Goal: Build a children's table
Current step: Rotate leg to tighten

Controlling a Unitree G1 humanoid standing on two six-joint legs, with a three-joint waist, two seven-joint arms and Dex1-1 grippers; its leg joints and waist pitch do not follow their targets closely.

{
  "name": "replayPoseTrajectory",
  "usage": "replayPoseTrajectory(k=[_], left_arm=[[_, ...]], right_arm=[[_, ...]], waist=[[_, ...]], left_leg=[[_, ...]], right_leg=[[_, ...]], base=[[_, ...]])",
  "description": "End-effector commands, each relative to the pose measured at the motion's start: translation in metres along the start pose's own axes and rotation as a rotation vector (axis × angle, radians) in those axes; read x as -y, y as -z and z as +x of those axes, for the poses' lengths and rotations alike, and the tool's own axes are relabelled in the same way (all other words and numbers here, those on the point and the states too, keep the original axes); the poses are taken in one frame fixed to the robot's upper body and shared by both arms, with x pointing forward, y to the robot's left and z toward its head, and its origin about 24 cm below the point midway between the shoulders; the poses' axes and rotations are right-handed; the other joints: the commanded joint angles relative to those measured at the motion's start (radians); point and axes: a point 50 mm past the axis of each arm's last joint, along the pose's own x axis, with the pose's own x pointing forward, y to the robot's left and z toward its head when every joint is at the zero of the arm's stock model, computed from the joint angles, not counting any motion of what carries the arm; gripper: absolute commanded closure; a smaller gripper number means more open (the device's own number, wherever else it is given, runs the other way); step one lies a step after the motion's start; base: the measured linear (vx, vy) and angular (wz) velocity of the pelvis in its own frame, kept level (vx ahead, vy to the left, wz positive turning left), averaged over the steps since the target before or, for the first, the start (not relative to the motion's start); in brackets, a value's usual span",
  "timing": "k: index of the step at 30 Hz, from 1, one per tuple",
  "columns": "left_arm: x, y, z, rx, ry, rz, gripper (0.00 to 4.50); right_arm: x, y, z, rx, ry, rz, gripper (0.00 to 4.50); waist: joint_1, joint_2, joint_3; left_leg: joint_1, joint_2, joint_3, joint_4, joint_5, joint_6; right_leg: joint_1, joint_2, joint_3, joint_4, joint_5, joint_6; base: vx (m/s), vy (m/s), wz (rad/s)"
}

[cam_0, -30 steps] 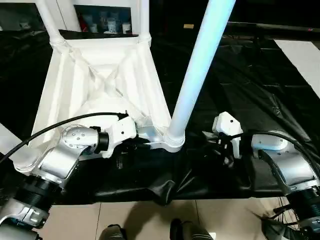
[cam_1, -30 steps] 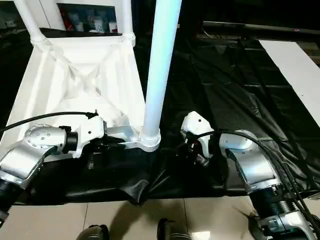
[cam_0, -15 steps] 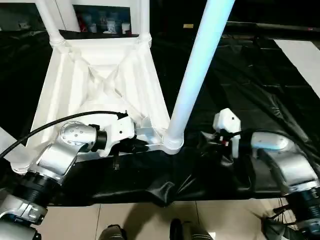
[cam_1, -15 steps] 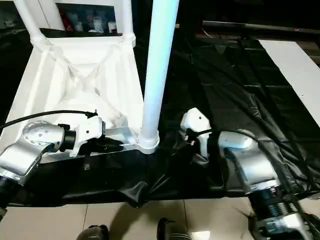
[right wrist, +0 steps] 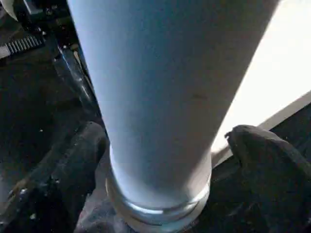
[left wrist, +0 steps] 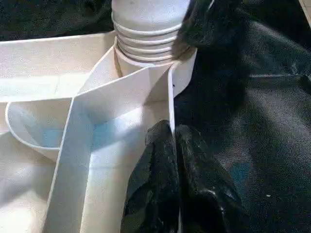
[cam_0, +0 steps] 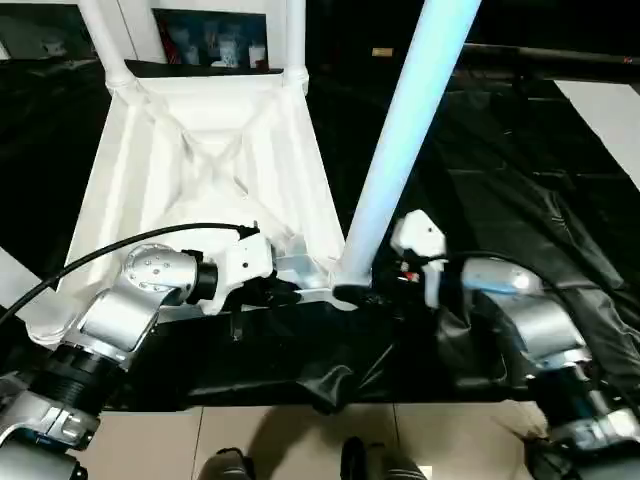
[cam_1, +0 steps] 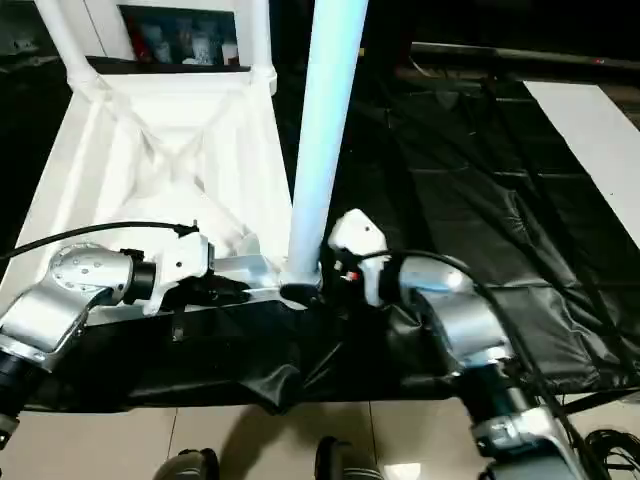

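The white table top (cam_0: 200, 170) lies ribbed underside up on a black sheet. Two legs stand in its far sockets (cam_0: 100, 40) (cam_0: 295, 35), and a thick leg (cam_0: 400, 140) rises from the near right corner socket (left wrist: 146, 43). My left gripper (left wrist: 172, 141) is shut on the top's thin rim wall just beside that socket. My right gripper (cam_0: 358, 290) sits at the base of the near right leg (right wrist: 160, 97), open, with one finger (right wrist: 73, 165) on each side of it; the other finger (right wrist: 262, 160) stands a little off the leg.
The black plastic sheet (cam_0: 500, 150) is wrinkled and hangs over the front edge onto beige floor tiles (cam_0: 300, 440). A white panel (cam_0: 610, 110) lies at the far right. A glass-door cabinet (cam_0: 220, 40) stands behind the table top. A black cable (cam_0: 100, 255) loops over my left arm.
My right gripper has swung left from the sheet to the base of the near right leg and now straddles it. My left gripper has kept its hold on the rim.
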Motion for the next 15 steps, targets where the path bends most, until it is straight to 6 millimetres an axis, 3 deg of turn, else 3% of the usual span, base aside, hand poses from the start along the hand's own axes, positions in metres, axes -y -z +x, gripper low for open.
replayPoseTrajectory(k=[1,4,15], left_arm=[[0.0143,0.0189,0.0103,-0.085,0.077,-0.051,4.5],[0.0143,0.0198,0.0096,-0.088,0.077,-0.053,4.5],[0.0146,0.0212,0.0088,-0.092,0.08,-0.059,4.5]], right_arm=[[0.0014,-0.0006,0.0014,-0.005,-0.006,-0.014,0.33],[0.0014,-0.0002,0.0022,-0.005,-0.011,-0.013,0.74],[0.0038,0.0004,0.003,0.0,-0.004,-0.012,1.6]], waist=[[0.001,0.011,-0.072],[0.0,0.008,-0.072],[0.0,0.01,-0.073]], left_leg=[[0.004,0.011,0.004,-0.066,-0.214,0.034],[0.004,0.01,0.005,-0.066,-0.223,0.033],[0.004,0.011,0.005,-0.066,-0.216,0.034]], right_leg=[[0.07,-0.056,0.044,-0.075,-0.302,-0.189],[0.07,-0.057,0.044,-0.078,-0.323,-0.184],[0.069,-0.057,0.045,-0.076,-0.319,-0.184]], base=[[0.0,0.0,0.0],[0.0,0.0,0.0],[0.0,0.0,0.0]])
